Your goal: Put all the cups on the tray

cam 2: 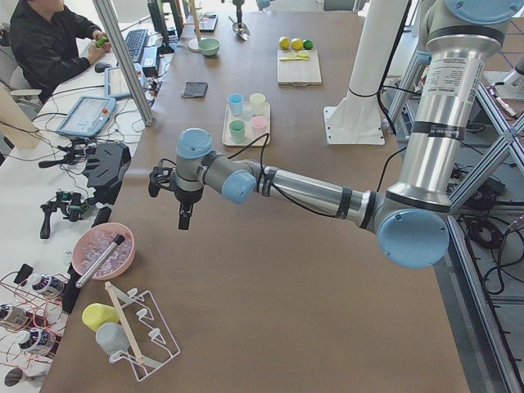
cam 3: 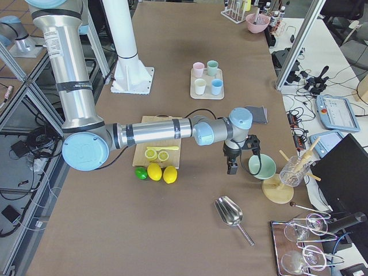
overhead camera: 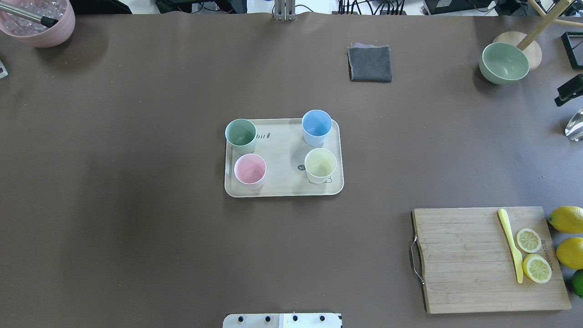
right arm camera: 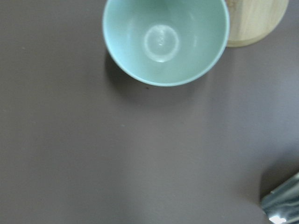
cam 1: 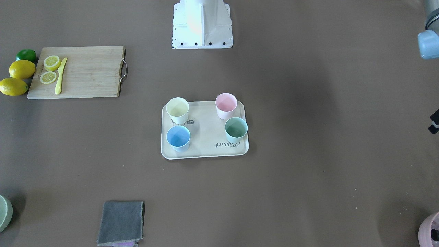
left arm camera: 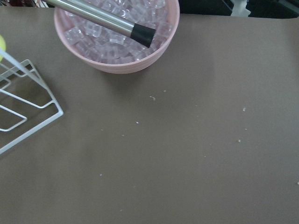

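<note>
The cream tray (cam 1: 205, 130) lies at the table's middle, also in the overhead view (overhead camera: 282, 155). All four cups stand upright on it: pale yellow (cam 1: 177, 109), pink (cam 1: 226, 104), light blue (cam 1: 178, 137) and mint green (cam 1: 236, 128). My left gripper (cam 2: 185, 219) hangs over the table's left end near the pink ice bowl, far from the tray. My right gripper (cam 3: 232, 167) hangs at the right end beside the pale green bowl. Neither wrist view shows fingers, but both grippers are open.
A wooden cutting board (overhead camera: 469, 264) with lemon slices and a yellow knife lies near right, with lemons beside it. A grey cloth (overhead camera: 370, 64) lies at the far side. Pale green bowl (overhead camera: 503, 63) is far right, pink ice bowl (overhead camera: 38, 20) far left. A wire rack (left arm camera: 18, 107) stands by the ice bowl.
</note>
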Available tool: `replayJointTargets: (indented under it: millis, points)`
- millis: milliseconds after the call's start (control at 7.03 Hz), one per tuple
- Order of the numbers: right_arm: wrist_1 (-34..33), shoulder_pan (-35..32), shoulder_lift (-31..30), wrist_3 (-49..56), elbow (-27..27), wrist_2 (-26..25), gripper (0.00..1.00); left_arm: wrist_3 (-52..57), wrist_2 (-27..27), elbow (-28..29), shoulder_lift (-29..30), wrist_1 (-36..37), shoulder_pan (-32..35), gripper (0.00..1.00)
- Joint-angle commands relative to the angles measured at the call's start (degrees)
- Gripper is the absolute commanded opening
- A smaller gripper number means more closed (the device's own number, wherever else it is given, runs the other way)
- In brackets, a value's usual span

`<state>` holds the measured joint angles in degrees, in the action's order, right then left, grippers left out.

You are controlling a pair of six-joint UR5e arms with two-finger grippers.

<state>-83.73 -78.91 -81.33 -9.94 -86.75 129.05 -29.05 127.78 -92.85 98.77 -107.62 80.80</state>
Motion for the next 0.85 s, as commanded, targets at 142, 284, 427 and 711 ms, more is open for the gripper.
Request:
replayJointTargets:
  millis: [142, 284, 427, 711]
  points:
    - [-4.99, -11.33, -4.63, 13.00, -1.22, 2.50, 1.00, 3.74, 4.14, 0.04, -6.12, -0.65, 5.86, 0.98]
    - [-7.21, -13.10, -5.32, 17.81, -1.40, 2.78, 1.00, 3.74, 4.14, -0.22, -7.27, -0.75, 5.86, 0.98]
    - [-10.19, -14.07, -5.59, 18.03, -3.06, 5.22, 1.00, 3.65, 4.14, -0.75, -8.06, -1.27, 5.95, 0.98]
    - [-17.05, -14.00, -5.25, 15.50, -9.11, 5.60, 1.00, 3.65, 4.14, -1.37, -9.21, -1.27, 5.86, 0.98]
